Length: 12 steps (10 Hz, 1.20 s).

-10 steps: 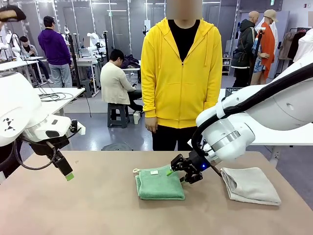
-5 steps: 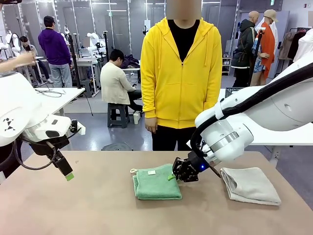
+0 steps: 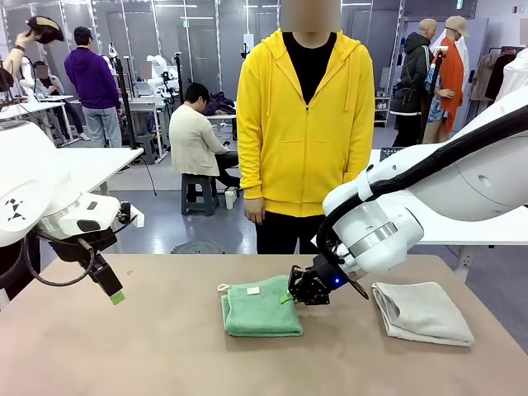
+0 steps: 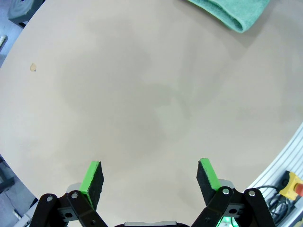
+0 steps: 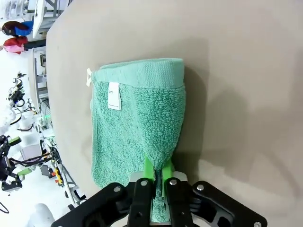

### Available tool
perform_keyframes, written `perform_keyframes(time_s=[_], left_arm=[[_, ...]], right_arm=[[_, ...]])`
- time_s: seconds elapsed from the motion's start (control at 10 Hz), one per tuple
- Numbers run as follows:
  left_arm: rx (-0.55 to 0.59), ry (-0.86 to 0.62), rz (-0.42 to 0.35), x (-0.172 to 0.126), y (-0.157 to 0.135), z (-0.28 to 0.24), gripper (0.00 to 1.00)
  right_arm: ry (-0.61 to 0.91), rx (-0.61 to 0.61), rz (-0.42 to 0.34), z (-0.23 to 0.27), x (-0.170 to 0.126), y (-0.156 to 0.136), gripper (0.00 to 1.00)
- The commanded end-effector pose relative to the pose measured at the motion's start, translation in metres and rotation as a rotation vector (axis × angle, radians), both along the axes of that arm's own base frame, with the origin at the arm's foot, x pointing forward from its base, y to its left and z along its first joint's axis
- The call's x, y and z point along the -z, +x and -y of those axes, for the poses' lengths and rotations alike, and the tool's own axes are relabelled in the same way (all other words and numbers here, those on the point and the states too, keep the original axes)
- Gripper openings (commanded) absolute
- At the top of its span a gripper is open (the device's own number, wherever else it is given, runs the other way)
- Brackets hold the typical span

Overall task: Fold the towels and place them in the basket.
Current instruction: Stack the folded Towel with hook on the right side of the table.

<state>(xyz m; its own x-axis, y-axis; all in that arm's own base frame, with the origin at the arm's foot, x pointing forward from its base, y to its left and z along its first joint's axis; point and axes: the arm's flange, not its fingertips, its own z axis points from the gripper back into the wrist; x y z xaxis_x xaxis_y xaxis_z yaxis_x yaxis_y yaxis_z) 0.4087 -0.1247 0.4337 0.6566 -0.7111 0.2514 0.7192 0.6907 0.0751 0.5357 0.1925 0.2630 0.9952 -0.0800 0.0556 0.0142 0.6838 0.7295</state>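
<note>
Surface: we see a beige table (image 3: 165,355) in a busy workshop, with a person in a yellow hoodie (image 3: 305,124) standing at its far side.
Left gripper: the left gripper (image 4: 149,177) hangs above the table's left part, its jaws spread wide with nothing between them; in its wrist view we see only bare tabletop under the green pads (image 4: 93,174).
Left gripper to towel: the green towel (image 3: 261,308) lies well to its right; one folded edge of it shows at the far top of the left wrist view.
Green towel: it lies folded near the table's middle, with a white label (image 5: 114,95) and a small loop (image 3: 223,287) at its far left corner.
Right gripper: the right gripper (image 3: 290,296) is at the green towel's right edge, jaws pinched tight on that edge; in the right wrist view we see the terry fabric pulled up into a narrow peak between the fingers (image 5: 148,171).
Grey towel: an off-white towel (image 3: 421,312) lies folded on the table's right side, apart from the right gripper and to its right.
</note>
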Motion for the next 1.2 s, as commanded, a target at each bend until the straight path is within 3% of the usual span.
perform_keyframes(time_s=[0.0,0.4,0.5,0.7,1.1], left_arm=[[-0.011,0.015,0.007,-0.001,0.003,0.002,1.00],[-0.011,0.015,0.007,-0.001,0.003,0.002,1.00],[-0.011,0.015,0.007,-0.001,0.003,0.002,1.00],[-0.011,0.015,0.007,-0.001,0.003,0.002,1.00],[-0.011,0.015,0.007,-0.001,0.003,0.002,1.00]], right_arm=[[0.004,-0.008,-0.002,0.003,0.001,0.002,0.00],[0.004,-0.008,-0.002,0.003,0.001,0.002,0.00],[0.002,0.001,-0.002,0.001,0.000,0.000,0.07],[-0.011,-0.034,0.022,0.039,-0.036,-0.005,0.07],[-0.059,0.016,0.063,0.118,-0.095,-0.013,0.07]])
